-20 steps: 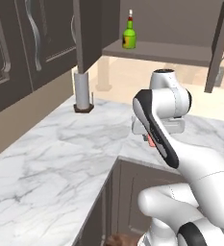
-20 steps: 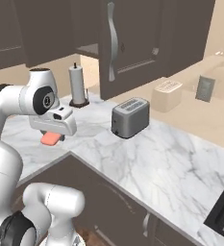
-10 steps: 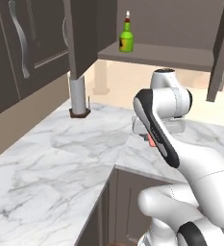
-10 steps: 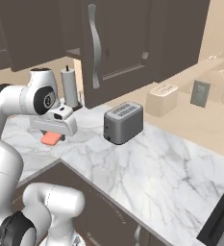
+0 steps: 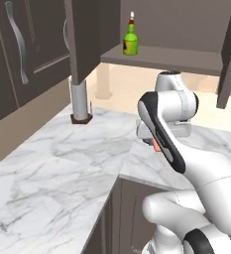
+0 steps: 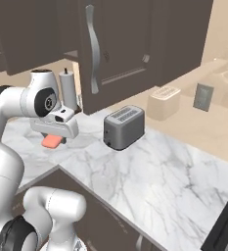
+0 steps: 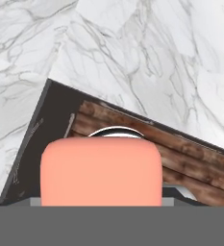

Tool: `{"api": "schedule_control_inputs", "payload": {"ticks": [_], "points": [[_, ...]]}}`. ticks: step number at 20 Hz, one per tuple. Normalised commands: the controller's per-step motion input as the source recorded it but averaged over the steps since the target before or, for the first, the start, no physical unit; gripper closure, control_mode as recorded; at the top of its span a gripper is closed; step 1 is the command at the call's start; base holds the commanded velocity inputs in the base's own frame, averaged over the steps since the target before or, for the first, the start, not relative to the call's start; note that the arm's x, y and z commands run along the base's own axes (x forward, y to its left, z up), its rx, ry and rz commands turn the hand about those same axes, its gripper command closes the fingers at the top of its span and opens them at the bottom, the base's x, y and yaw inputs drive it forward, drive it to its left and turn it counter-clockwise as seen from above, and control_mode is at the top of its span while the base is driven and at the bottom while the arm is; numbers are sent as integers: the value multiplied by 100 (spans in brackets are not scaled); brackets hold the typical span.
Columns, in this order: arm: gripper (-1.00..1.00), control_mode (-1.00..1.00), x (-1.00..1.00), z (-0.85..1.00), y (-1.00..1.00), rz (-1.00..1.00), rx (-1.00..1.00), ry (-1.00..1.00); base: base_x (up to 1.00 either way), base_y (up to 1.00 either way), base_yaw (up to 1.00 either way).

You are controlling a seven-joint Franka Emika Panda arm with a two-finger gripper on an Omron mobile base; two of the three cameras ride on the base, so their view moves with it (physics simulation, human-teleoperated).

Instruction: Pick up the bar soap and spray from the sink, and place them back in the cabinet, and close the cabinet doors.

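White marble counter (image 5: 62, 163) runs round the corner under my arm, with a grey two-slot toaster (image 6: 124, 127) standing to the right and a grey paper-towel roll (image 5: 79, 101) on a dark base further back. I have the small salmon-pink bar soap (image 7: 101, 170) clamped in the gripper (image 6: 52, 140), jaws closed against its sides, carried low above the counter edge. Up on the brown shelf of the dark brown wall cabinet (image 5: 186, 57) the green spray bottle with its yellow label (image 5: 131, 42) already stands upright, so I judge that half done. What remains is lifting the soap onto that shelf beside the bottle and swinging shut the dark panelled cabinet doors (image 5: 82, 39), which hang open.
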Motion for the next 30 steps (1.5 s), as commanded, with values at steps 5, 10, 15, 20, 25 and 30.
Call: {"api": "schedule_control_inputs", "payload": {"ticks": [5,10,15,20,25,30], "points": [[100,100,0,0,0,0,0,0,59,26,0],[100,100,0,0,0,0,0,0,55,11,0],[100,100,0,0,0,0,0,0,60,10,0],[100,100,0,0,0,0,0,0,68,14,0],[100,100,0,0,0,0,0,0,73,13,0],[100,100,0,0,0,0,0,0,79,10,0]]}}
